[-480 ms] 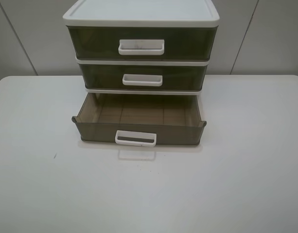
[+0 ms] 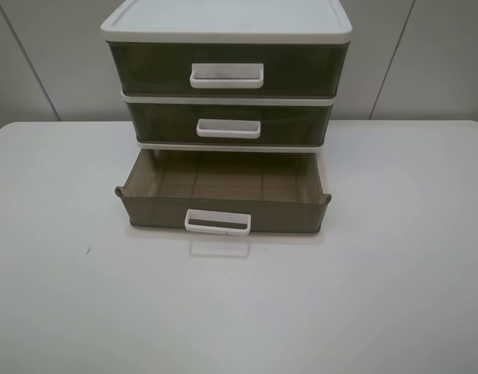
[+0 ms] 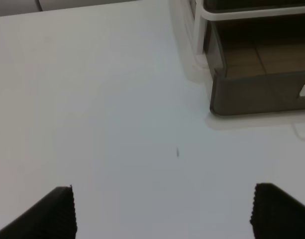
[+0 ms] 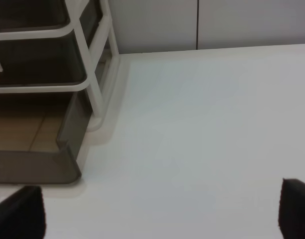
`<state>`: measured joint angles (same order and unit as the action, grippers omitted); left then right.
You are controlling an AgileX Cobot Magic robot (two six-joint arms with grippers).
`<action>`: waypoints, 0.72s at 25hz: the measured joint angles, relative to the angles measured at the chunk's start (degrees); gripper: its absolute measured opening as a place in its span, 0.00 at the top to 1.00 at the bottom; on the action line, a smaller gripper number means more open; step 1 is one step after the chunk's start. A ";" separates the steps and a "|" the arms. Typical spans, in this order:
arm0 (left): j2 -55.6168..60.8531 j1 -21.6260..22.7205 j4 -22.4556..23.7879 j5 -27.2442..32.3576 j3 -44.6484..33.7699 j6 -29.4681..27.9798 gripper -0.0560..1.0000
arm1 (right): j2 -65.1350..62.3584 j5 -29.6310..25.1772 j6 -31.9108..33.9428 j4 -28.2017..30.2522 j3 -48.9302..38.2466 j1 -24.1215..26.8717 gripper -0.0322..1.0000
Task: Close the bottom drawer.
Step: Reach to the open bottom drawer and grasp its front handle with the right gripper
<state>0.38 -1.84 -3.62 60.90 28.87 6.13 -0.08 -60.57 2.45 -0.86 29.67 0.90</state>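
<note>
The left gripper [image 3: 167, 211] has its jaws spread wide. The two black ribbed fingers [image 3: 60, 214] stand far apart with only white table [image 2: 379, 296] showing between them, and they hold and touch nothing. The right gripper [image 4: 157, 209] is released the same way, its fingers [image 4: 20, 214] at opposite sides of its wrist view over bare tabletop.

The bottom drawer [image 2: 153, 212] is pulled well out of the white-framed unit [image 2: 227, 23]. Its front wall stands clear of the frame toward the near side, and its gridded floor is open to view. The white loop handle [image 2: 217, 231] sits at the middle of that front wall, facing the free table.

Ahead of the left gripper lies the drawer's left front corner, apart from the fingers, with a small dark mark [image 3: 177, 152] on the table in between. The right front corner shows just beyond one right finger — how close it really is cannot be told. The frame's white upright rises behind that corner.

The middle drawer [image 2: 161, 123] and top drawer [image 2: 145, 68] sit flush in the frame. The unit stands at the back of the table, near the wall. Broad open tabletop runs in front of the handle and out to both sides — the table's rounded rear corners lie well apart from the unit.
</note>
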 joint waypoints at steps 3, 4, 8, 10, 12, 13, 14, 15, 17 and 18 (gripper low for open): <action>0.00 0.00 0.00 0.00 0.00 0.00 0.27 | 0.00 0.00 0.00 0.00 0.00 0.00 0.17; 0.00 0.00 0.00 0.00 0.00 0.00 0.27 | 0.00 0.00 0.00 0.00 0.00 0.00 0.17; 0.00 0.00 0.00 0.00 0.00 0.00 0.27 | 0.00 0.00 0.00 0.00 0.00 0.00 0.17; 0.00 0.00 0.00 0.00 0.00 0.00 0.27 | 0.00 0.00 0.00 0.00 0.00 0.00 0.17; 0.00 0.00 0.00 0.00 0.00 0.00 0.27 | 0.00 0.00 0.00 0.00 0.00 0.00 0.17; 0.00 0.00 0.00 0.00 0.00 0.00 0.27 | 0.00 0.00 0.00 0.00 0.00 0.00 0.17; 0.00 0.00 0.00 0.00 0.00 0.00 0.27 | 0.00 0.00 0.00 0.00 0.00 0.00 0.17; 0.00 0.00 0.00 0.00 0.00 0.00 0.27 | 0.00 0.00 0.00 0.00 0.00 0.00 0.17; 0.00 0.00 0.00 0.00 0.00 0.00 0.27 | 0.00 0.00 0.00 0.00 0.00 0.00 0.17; 0.00 0.00 0.00 0.00 0.00 0.00 0.27 | 0.00 0.00 0.00 0.00 0.00 0.00 0.17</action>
<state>0.38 -1.84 -3.62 60.90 28.87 6.13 -0.08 -60.57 2.45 -0.86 29.67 0.90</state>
